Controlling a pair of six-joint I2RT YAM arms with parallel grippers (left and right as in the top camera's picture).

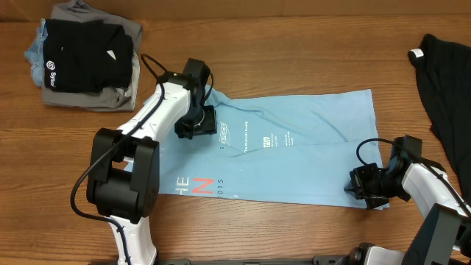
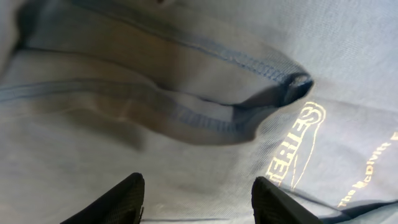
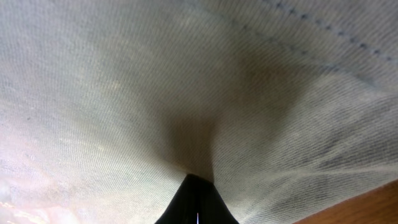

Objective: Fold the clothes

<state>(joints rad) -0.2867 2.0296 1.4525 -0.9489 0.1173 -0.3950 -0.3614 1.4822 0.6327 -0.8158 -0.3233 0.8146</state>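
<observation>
Bare table top (image 1: 294, 44) between folded pile (image 1: 85, 62) and black garment (image 1: 445, 73), beyond the spread T-shirt (image 1: 309, 154).

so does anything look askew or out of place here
Mostly the light blue T-shirt: a stitched hem by the open left hand is doubled over and puckered instead of flat, and the shirt's near right corner is pinched in the shut right hand. The black garment at the far right lies crumpled, unfolded.

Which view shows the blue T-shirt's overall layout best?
Overhead: almost the whole light blue T-shirt lies spread on the table. Left wrist shows only a stitched hem fold and yellow print; right wrist only cloth pinched by the right fingers.
</observation>
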